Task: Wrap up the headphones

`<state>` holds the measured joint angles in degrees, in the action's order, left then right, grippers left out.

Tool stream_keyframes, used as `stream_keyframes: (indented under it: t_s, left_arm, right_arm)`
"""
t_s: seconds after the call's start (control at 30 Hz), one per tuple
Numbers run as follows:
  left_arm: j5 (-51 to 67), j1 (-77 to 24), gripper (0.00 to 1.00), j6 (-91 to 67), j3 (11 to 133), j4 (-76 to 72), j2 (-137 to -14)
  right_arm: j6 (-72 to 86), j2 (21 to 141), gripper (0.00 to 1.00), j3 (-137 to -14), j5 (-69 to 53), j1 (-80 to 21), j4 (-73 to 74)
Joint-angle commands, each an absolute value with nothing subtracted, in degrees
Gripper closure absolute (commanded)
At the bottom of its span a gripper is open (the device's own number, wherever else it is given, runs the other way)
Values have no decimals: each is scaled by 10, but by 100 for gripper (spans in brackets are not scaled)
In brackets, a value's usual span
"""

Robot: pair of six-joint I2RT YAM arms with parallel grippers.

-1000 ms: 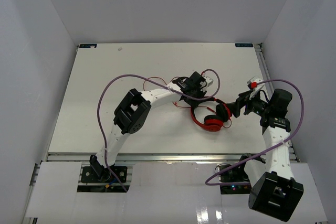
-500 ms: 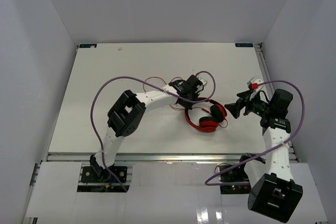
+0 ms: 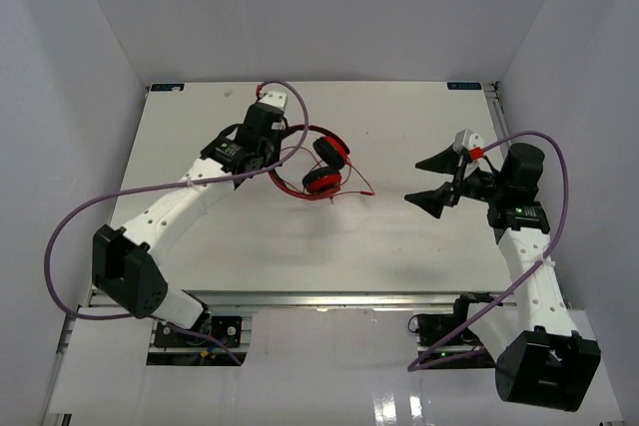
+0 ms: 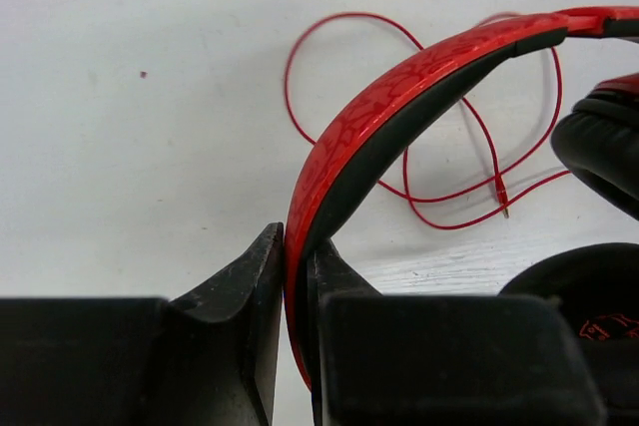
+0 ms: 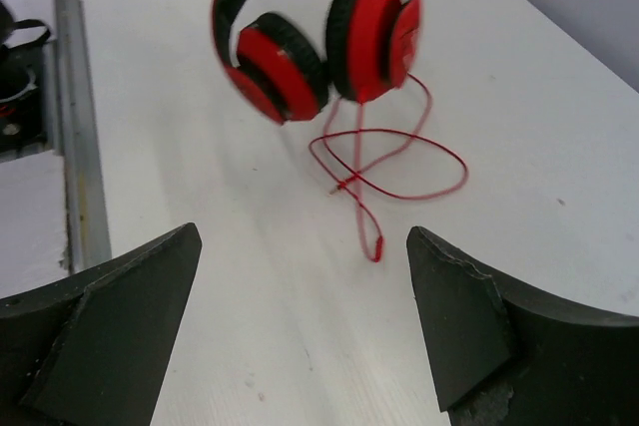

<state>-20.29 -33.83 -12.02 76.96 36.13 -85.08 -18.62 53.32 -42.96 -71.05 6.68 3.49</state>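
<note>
The red headphones (image 3: 323, 180) hang from my left gripper (image 3: 274, 159) at the middle left of the table. In the left wrist view my left gripper (image 4: 297, 271) is shut on the red, black-lined headband (image 4: 399, 97), with the black-padded ear cups (image 4: 604, 142) at the right. The thin red cord (image 4: 439, 182) lies in loose loops on the table. My right gripper (image 3: 431, 181) is open wide and empty, well to the right of the headphones. In the right wrist view my right gripper (image 5: 302, 238) faces the headphones (image 5: 310, 42), and the cord (image 5: 394, 162) trails on the table between them.
Purple robot cables (image 3: 80, 221) loop beside both arms. A metal rail (image 5: 75, 127) runs along the table's near edge. White walls stand around the table on three sides.
My left arm has swung to the far left, carrying the headphones away from my right gripper. My right gripper has risen a little and stayed wide open. The cord drags behind.
</note>
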Motion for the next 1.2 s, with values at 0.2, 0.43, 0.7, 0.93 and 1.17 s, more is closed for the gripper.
stream_keyframes:
  t_s: [0.2,0.43,0.7,0.93,1.17]
  left_arm:
    - [-65,-258,100,-190,783,352,-747]
    - [-5,-232,100,-226,815,352,-742]
    - [28,-227,100,-253,864,350,-736]
    - [24,-225,100,-276,906,347,-731]
    - [55,-224,100,-331,936,330,-740]
  right_arm:
    - [-162,620,10,-448,-701,-66,-91]
    - [-146,679,10,-458,-554,-186,-173]
    - [-78,736,10,-445,-449,-221,-320]
    - [-27,754,10,-450,-459,-222,-359]
    - [63,810,10,-461,-380,-282,-467]
